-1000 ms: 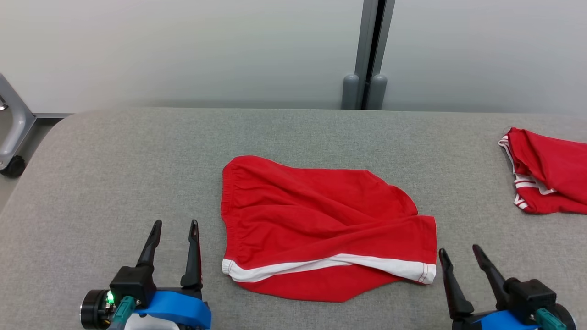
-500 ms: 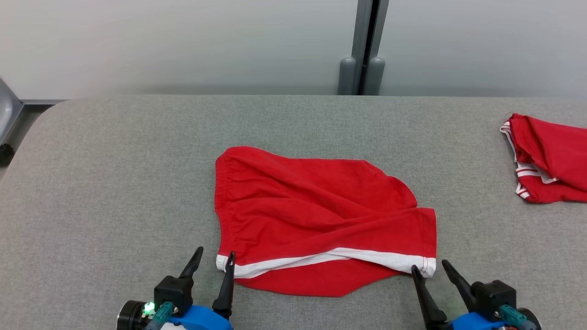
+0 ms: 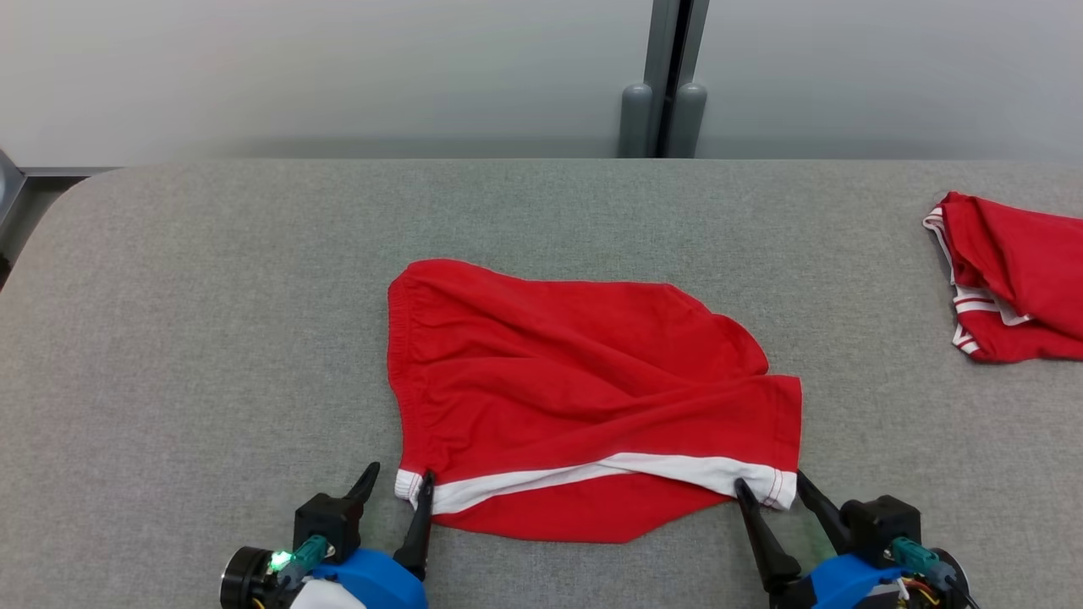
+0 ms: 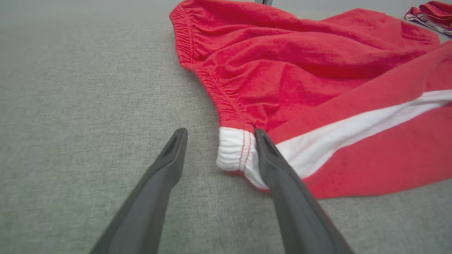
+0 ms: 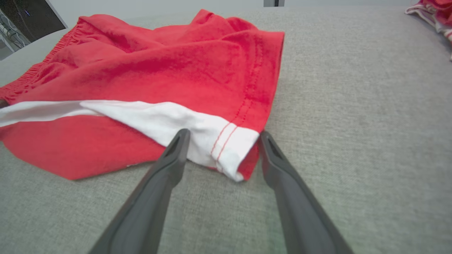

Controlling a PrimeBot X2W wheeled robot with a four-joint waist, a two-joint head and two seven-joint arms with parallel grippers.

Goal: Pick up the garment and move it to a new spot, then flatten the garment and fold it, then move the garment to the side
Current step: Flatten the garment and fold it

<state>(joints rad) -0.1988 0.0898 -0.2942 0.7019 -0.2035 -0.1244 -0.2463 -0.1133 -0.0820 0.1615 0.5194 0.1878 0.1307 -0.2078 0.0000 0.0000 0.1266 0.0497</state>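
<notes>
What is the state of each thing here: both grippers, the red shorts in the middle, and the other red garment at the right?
left gripper: open, the shorts' near waistband corner between its fingers, not gripped.
right gripper: open, the near hem corner between its fingers, not gripped.
red shorts: lying wrinkled on the table, not flattened.
other red garment: bunched at the right, apart from both grippers.
</notes>
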